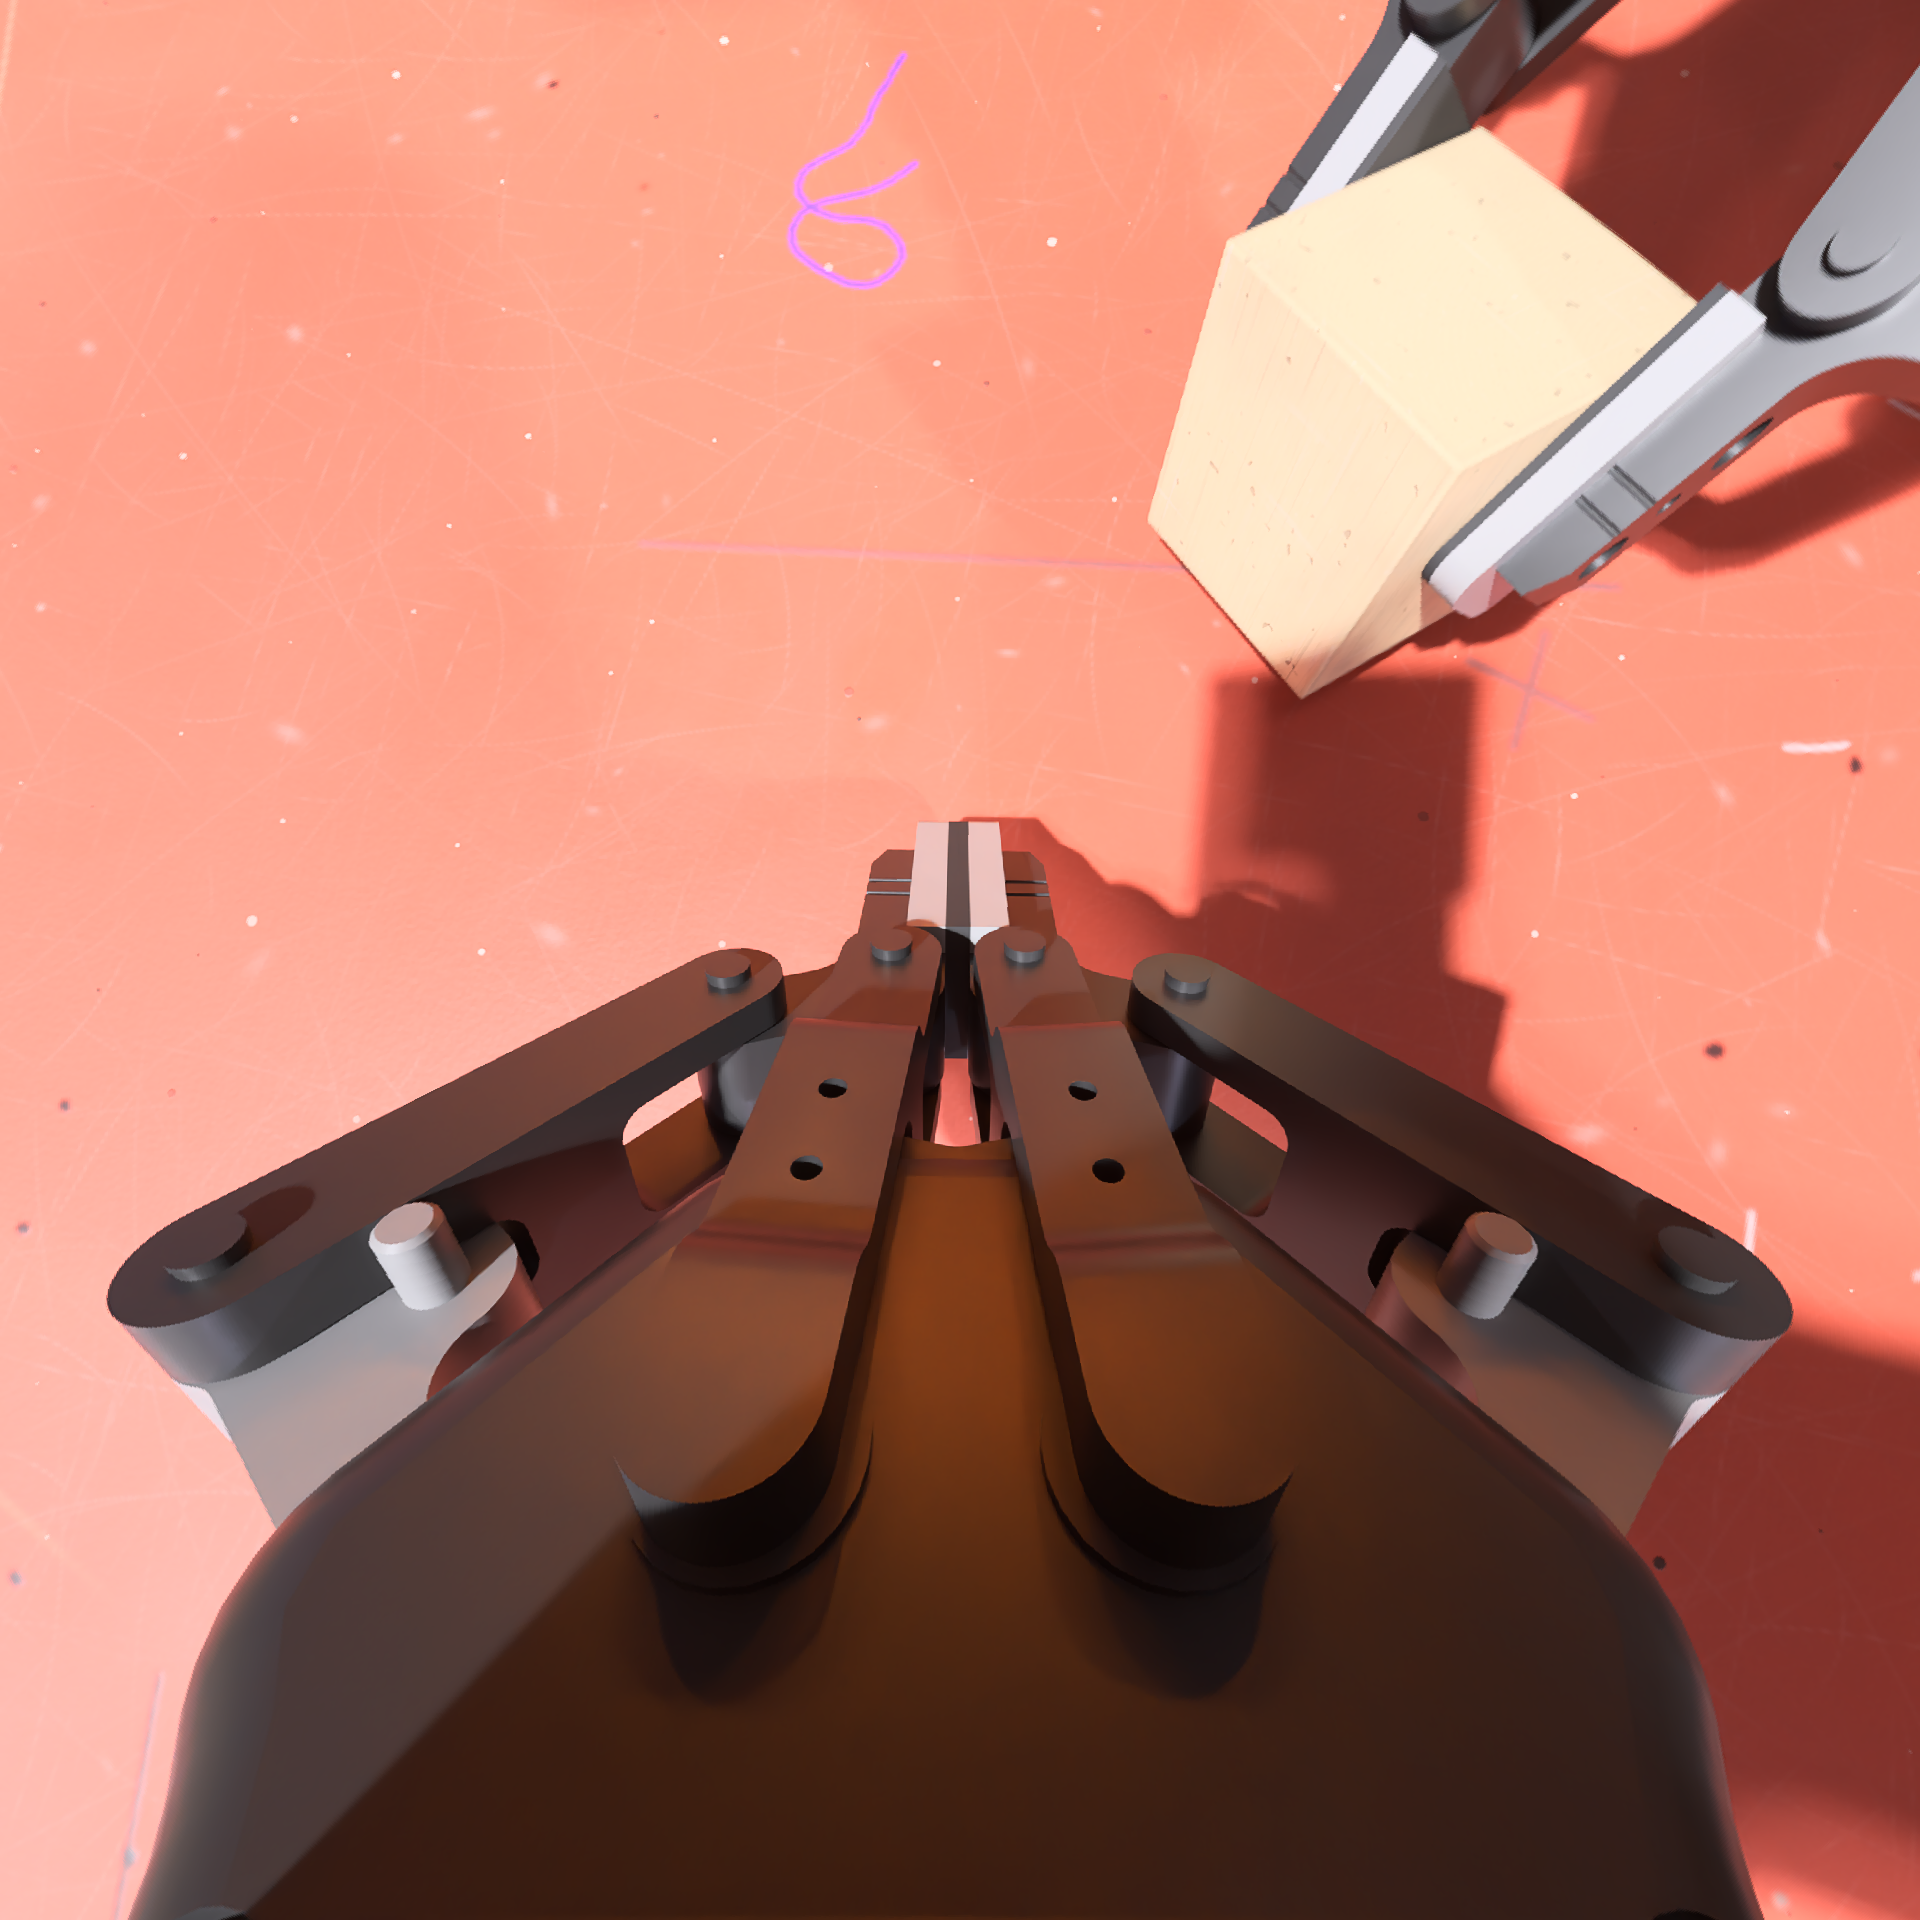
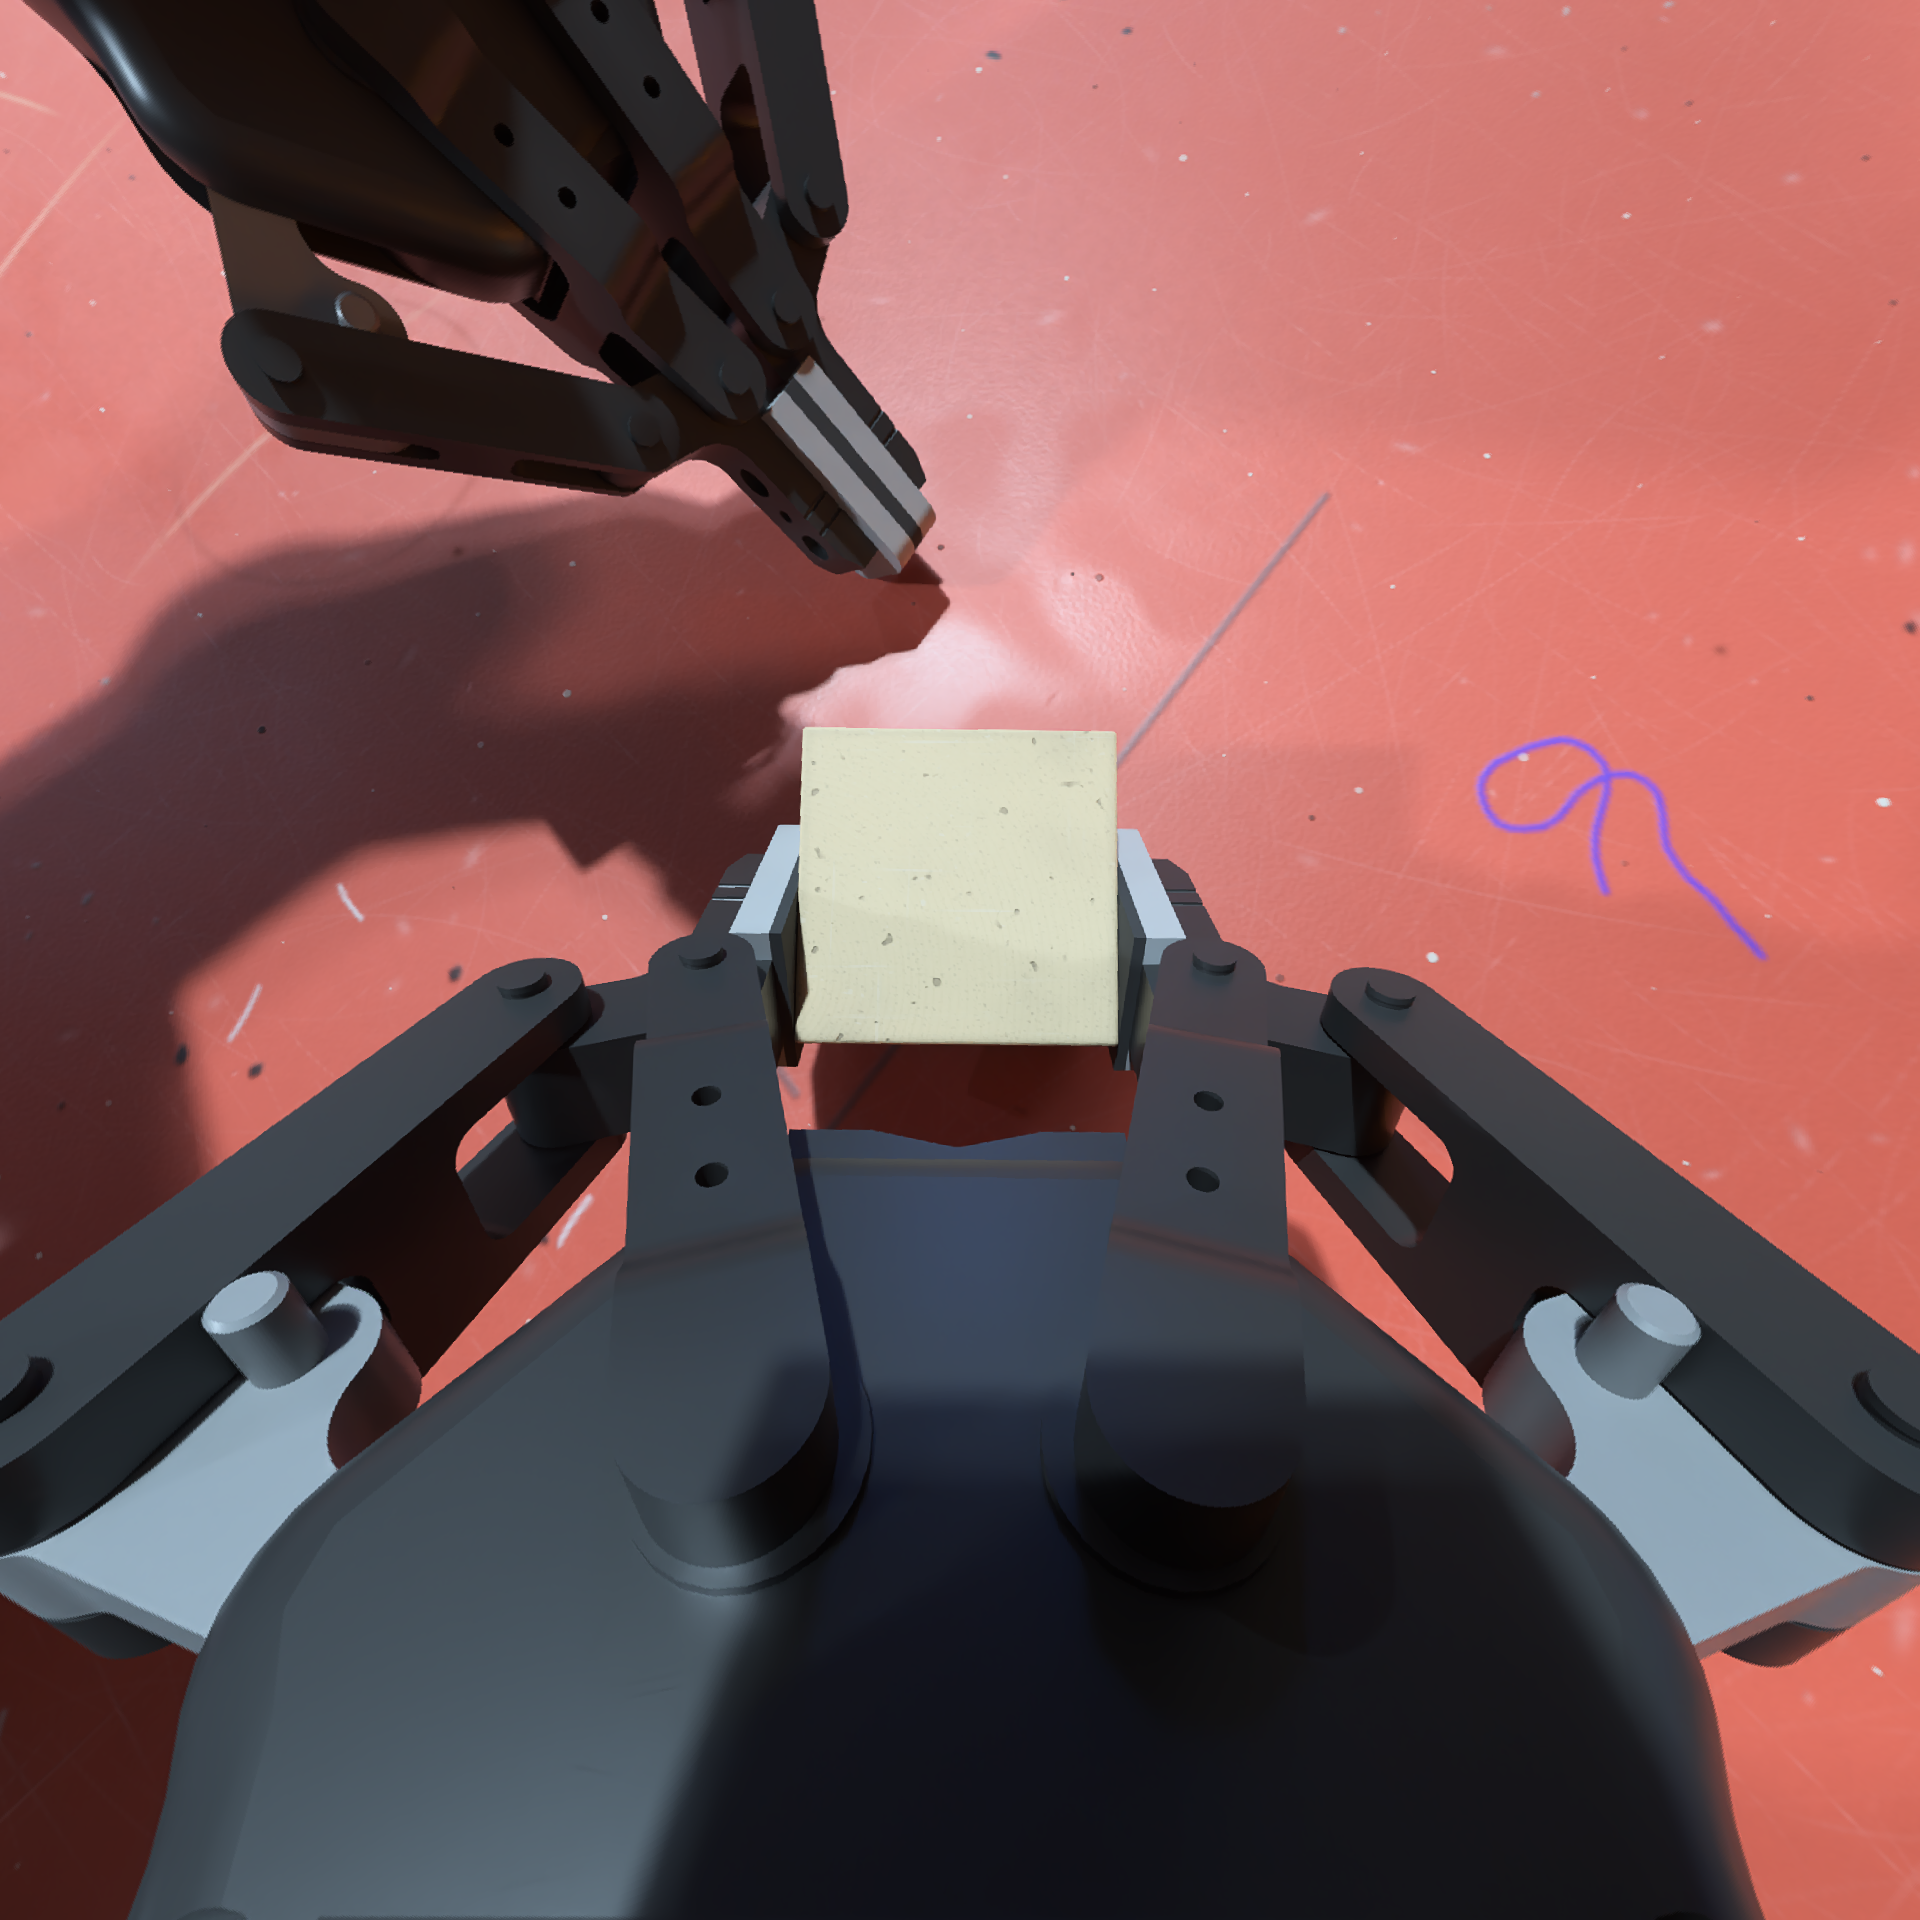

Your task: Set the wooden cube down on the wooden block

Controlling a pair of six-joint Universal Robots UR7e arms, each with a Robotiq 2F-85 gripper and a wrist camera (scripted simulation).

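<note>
my right jaws were clamped on the wooden cube (image 2: 956, 888), one pale pad pressed flat against each of its opposite side faces, so my right gripper (image 2: 956, 914) was about as wide as the cube itself. the cube was pale, speckled, and held clear above the scuffed red table (image 2: 1455, 364), with its shadow falling on the surface below it in the left wrist view. my left gripper (image 1: 957, 868) had its jaws fully together with nothing between them, the two light pads meeting along a thin dark seam. its fingertips pointed down close to the table, near the cube but not touching it. a looping purple scribble (image 2: 1600, 821) marked the table off to one side of the cube. the wooden block showed in both views.
</note>
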